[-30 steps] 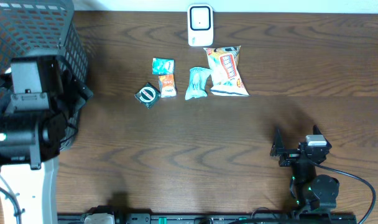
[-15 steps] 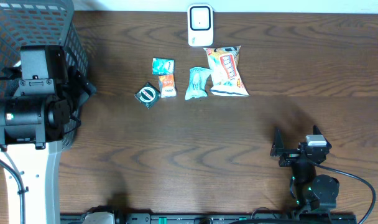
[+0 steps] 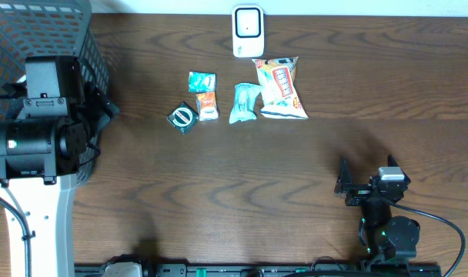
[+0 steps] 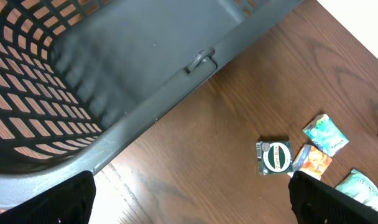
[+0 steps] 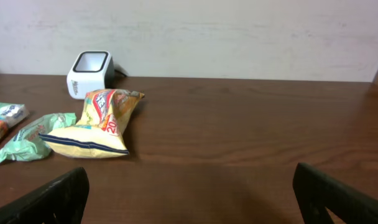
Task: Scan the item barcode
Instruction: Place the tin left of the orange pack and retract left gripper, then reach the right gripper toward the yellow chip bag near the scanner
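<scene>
Several snack items lie in a row at the table's far middle: a yellow chip bag (image 3: 280, 87), a light green packet (image 3: 245, 102), a teal packet (image 3: 202, 81), an orange packet (image 3: 208, 105) and a dark green packet with a round logo (image 3: 182, 117). Behind them stands the white barcode scanner (image 3: 248, 31). My left gripper (image 4: 191, 202) hovers open and empty beside the basket rim, well left of the dark green packet (image 4: 274, 157). At the near right my right gripper (image 3: 367, 172) rests open and empty, facing the chip bag (image 5: 99, 121) and scanner (image 5: 89, 73) from a distance.
A large dark mesh basket (image 3: 41, 38) fills the far left corner, its rim (image 4: 145, 118) just ahead of my left fingers. The left arm's body (image 3: 34, 146) stands by the basket's near side. Bare wood lies between the items and my right gripper.
The left arm shifted a little toward the far side of the table, then held still. The right arm and the items have not moved.
</scene>
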